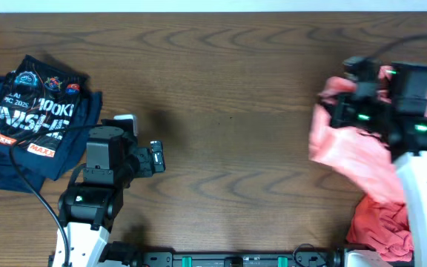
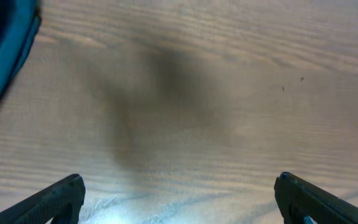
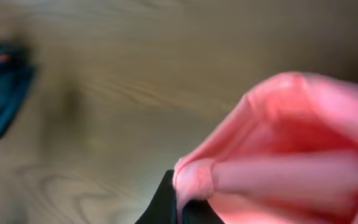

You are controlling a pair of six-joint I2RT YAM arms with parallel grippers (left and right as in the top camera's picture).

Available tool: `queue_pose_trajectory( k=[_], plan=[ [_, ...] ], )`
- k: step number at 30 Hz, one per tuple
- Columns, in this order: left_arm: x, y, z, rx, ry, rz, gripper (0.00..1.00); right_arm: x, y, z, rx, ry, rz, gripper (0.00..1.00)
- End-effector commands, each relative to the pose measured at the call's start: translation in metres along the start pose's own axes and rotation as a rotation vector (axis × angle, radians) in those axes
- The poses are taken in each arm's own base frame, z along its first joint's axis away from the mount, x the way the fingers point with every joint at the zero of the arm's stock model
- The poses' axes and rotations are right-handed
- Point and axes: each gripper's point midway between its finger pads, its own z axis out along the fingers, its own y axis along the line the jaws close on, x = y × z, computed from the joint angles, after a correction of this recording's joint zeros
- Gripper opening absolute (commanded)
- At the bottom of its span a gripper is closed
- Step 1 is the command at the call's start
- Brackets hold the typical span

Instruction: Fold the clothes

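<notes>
Clamping the right gripper (image 1: 349,104) on a fold of the coral-pink garment (image 1: 354,159) at three o'clock, cloth draping toward a crumpled heap at five o'clock; wrist view blurring, so probably pinching only an edge. Holding the left gripper (image 2: 179,186) spread wide and bare over the wooden table (image 1: 228,81) at seven o'clock. Lying folded at nine o'clock: navy printed T-shirt (image 1: 32,111).

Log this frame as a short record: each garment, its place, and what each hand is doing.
dark blue shirt: looks folded, left side of table
pink garment: bunched, right side, partly lifted
left hand: open, empty, over bare wood
right hand: shut on a fold of the pink garment
stage: pink garment not yet folded
</notes>
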Motion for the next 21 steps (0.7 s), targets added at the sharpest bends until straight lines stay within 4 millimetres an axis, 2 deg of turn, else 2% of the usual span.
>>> queue_pose_trajectory(
  k=[1,4,5,7,8,9,10,12,15,19,21],
  plan=[
    [-0.011,-0.002,-0.005,0.005,-0.029,-0.011,0.98,0.004,0.073,0.03,-0.23,0.025,-0.156,0.02],
    [-0.013,-0.002,-0.005,0.008,-0.039,-0.01,0.98,0.001,0.108,0.071,-0.258,0.006,-0.26,0.09],
    [-0.014,-0.002,-0.005,0.008,-0.043,-0.01,0.98,0.001,0.116,0.083,-0.258,0.0,-0.288,0.13],
    [-0.017,-0.003,-0.005,0.011,-0.053,-0.01,0.98,0.003,0.119,0.109,-0.21,-0.006,-0.317,0.14],
    [-0.018,-0.003,-0.005,0.012,-0.058,-0.009,0.98,0.003,0.113,0.122,-0.152,-0.006,-0.302,0.24],
    [-0.019,-0.004,-0.005,0.013,-0.064,-0.009,0.98,0.003,0.102,0.131,-0.085,-0.007,-0.269,0.44],
    [-0.021,-0.004,-0.005,0.015,-0.07,-0.009,0.98,0.002,0.083,0.139,0.012,-0.009,-0.207,0.57],
    [-0.021,-0.004,-0.005,0.016,-0.072,-0.009,0.98,0.002,0.055,0.143,0.136,-0.01,-0.129,0.74],
    [-0.022,-0.004,-0.005,0.019,-0.075,-0.077,0.98,0.0,0.024,0.132,0.227,-0.002,-0.078,0.99],
    [-0.029,-0.006,-0.003,0.031,-0.097,-0.185,0.98,0.006,-0.015,0.104,0.311,0.043,-0.002,0.99],
    [-0.029,-0.009,0.002,0.049,-0.083,-0.207,0.98,0.021,-0.047,0.084,0.401,0.104,0.06,0.99]
  ],
)
